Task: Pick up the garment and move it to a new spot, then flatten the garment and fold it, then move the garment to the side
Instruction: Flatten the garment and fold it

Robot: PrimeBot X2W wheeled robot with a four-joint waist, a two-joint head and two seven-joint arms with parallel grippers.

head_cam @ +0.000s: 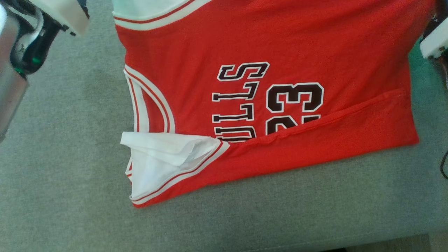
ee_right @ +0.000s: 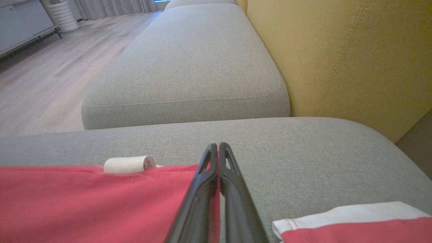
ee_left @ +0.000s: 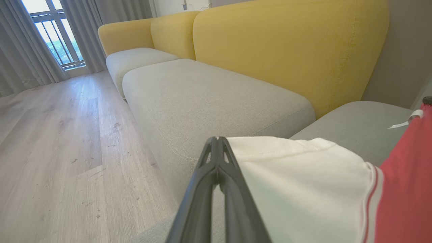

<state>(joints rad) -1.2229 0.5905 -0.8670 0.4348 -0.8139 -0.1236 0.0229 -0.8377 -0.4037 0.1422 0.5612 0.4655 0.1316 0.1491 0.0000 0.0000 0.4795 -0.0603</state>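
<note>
The garment (head_cam: 280,45) is a red jersey with white trim and black "BULLS 23" print, lying on a grey sofa cushion (head_cam: 63,157). Its near edge is folded up over the print, and a white-lined armhole (head_cam: 157,164) lies turned out at the lower left. My left gripper (ee_left: 217,140) is shut at the edge of a raised white part of the garment (ee_left: 303,185). My right gripper (ee_right: 218,145) is shut on the edge of the red cloth (ee_right: 84,202), and red shows between its fingers. The left wrist (head_cam: 31,38) and right wrist (head_cam: 434,42) sit at the head view's top corners.
A yellow backrest (ee_right: 337,50) rises behind the cushions. Another grey cushion (ee_right: 189,67) adjoins this one, with wood floor (ee_left: 50,152) beyond it. A rolled white label (ee_right: 128,164) sits at the garment's edge. The cushion's front edge (head_cam: 385,241) is near, and a black cable (head_cam: 443,164) hangs at the right.
</note>
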